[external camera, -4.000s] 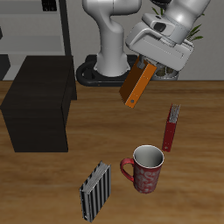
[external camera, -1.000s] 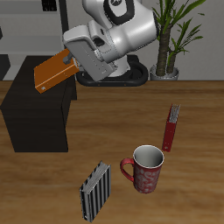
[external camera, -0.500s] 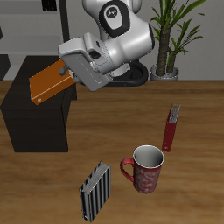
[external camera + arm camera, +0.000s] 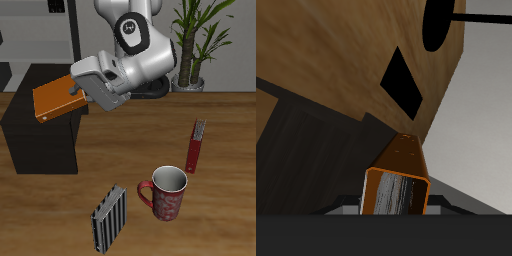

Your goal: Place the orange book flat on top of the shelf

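I have the orange book (image 4: 56, 101) clamped in my jaws by one short end, held out over the shelf (image 4: 42, 135) near the shelf's edge that faces the middle of the surface. In the exterior view the book lies close to flat, its broad cover up, but I judge it is not resting on the shelf top yet; whether a corner touches I cannot tell.

To finish this step well, I would level the cover fully so it meets the top all at once, carry it a little farther over the shelf so most of the book sits well inside the rim, then lower slowly. Only once it bears on the top should the jaws part, and I should back out along the book's length so I do not drag it off.

The book is thin and rectangular, bright orange on the cover. In the wrist view (image 4: 396, 185) its end shows dark, finely lined page edges framed by a thin orange border, with the long orange side running away toward the shelf's dark top.
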### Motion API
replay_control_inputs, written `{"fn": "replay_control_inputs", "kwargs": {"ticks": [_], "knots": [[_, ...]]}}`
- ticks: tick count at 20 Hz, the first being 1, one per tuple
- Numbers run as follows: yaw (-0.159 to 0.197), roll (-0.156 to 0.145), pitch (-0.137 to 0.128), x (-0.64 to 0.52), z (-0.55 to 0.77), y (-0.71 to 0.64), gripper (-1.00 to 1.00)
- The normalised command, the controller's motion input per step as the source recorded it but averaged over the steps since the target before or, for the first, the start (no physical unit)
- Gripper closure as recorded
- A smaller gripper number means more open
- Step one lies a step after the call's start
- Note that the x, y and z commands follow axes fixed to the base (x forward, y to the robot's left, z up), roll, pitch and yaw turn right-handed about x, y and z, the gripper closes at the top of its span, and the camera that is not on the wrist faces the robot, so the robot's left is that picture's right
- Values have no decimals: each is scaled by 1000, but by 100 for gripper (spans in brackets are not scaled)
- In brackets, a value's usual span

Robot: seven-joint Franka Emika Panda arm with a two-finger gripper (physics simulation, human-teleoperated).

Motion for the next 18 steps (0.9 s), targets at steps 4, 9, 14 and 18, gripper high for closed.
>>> {"fn": "replay_control_inputs", "kwargs": {"ticks": [4,9,14,18], "knots": [[42,-7,20,22,-409,3,100],[-9,15,66,118,-263,-102,100],[-18,56,55,80,-67,10,-100],[-34,19,-14,74,141,12,-100]]}}
